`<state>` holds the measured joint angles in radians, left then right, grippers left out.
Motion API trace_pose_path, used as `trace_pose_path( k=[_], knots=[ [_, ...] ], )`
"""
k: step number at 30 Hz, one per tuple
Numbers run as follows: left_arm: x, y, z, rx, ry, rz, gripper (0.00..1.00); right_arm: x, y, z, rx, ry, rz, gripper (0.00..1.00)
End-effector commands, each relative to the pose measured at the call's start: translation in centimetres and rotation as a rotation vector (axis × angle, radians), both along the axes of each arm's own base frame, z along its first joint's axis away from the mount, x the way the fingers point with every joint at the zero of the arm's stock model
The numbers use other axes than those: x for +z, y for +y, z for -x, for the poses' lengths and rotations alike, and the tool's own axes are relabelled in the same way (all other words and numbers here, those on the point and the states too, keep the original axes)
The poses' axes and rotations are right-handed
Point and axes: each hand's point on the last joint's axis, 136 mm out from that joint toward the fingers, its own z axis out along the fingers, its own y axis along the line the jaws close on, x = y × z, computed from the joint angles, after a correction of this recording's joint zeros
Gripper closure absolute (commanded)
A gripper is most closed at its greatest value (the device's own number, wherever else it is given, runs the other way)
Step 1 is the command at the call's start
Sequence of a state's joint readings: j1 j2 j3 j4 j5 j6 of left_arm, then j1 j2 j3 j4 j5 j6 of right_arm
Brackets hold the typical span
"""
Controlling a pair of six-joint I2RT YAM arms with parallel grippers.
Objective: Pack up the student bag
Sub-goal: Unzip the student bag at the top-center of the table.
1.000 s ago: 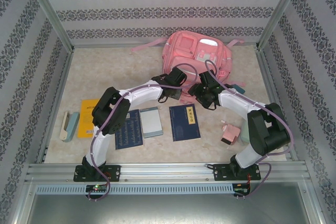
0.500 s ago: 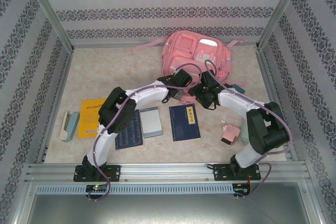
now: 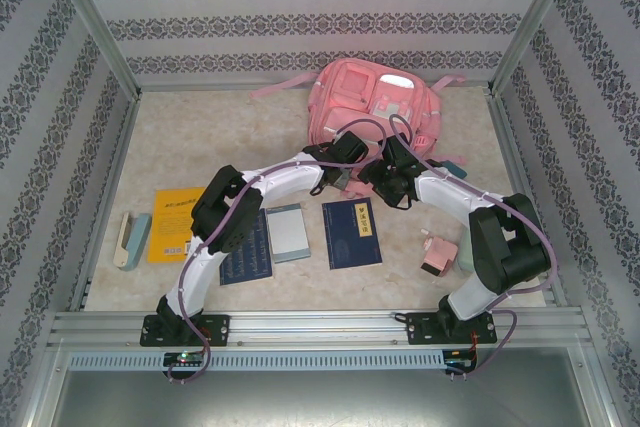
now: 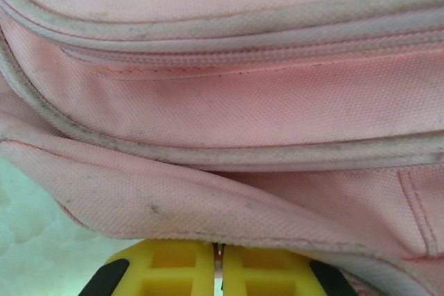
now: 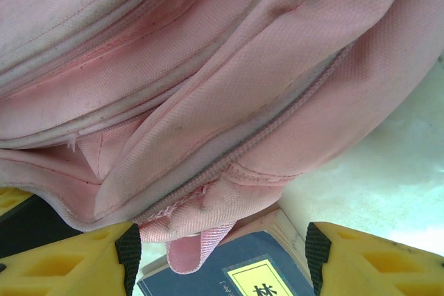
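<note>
Nearest you, a blue book (image 3: 351,232) waits unpacked on the table (image 3: 200,137). Beyond it, your left gripper (image 4: 218,272) is closed at the near hem of the student bag (image 3: 375,107), which lies far-centre. The aim is probably to lift it, though pinched fabric is unconfirmed. Your right gripper (image 5: 222,261) gapes around its corner. A second ago the left arm sat slightly further left.

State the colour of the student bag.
The student bag is pink, seen whole in the top external view.

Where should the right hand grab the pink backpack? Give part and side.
Grip the loose fabric tab hanging from the near edge of the backpack, coming from the robot's side: it dangles free between the open right hand's fingers, above the blue book.
</note>
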<state>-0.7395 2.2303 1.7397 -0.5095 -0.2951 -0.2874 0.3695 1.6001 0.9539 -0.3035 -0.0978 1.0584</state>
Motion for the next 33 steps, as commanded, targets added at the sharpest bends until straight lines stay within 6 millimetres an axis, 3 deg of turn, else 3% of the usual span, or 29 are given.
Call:
trace_pose_path(
  k=[1, 3, 5, 15, 21, 27, 33],
  knots=[
    [-2.6, 1.2, 0.2, 0.005, 0.05, -0.037, 0.96, 0.5, 0.7, -0.3, 0.028, -0.007, -0.001, 0.33],
    [-2.9, 1.5, 0.2, 0.009, 0.063, -0.02, 0.82, 0.4, 0.8, -0.3, 0.032, -0.006, 0.0, 0.33],
    [-3.3, 1.8, 0.2, 0.013, 0.079, -0.005, 0.79, 0.4, 0.9, -0.3, 0.034, -0.006, -0.001, 0.33],
    [-5.3, 2.1, 0.1, 0.009, 0.137, 0.026, 0.78, 0.5, 1.4, -0.3, 0.048, -0.007, -0.005, 0.33],
    [-4.9, 2.8, -0.1, 0.026, 0.128, 0.029, 1.0, 0.6, 1.9, -0.4, 0.059, -0.009, -0.01, 0.33],
    [-2.7, 2.9, 0.6, 0.003, 0.113, 0.06, 1.0, 0.6, 3.3, -0.8, 0.048, -0.012, -0.072, 0.33],
    [-1.2, 2.8, 3.0, -0.042, 0.142, 0.133, 1.0, 0.9, 4.2, -2.1, 0.007, -0.035, -0.145, 0.32]
  ],
)
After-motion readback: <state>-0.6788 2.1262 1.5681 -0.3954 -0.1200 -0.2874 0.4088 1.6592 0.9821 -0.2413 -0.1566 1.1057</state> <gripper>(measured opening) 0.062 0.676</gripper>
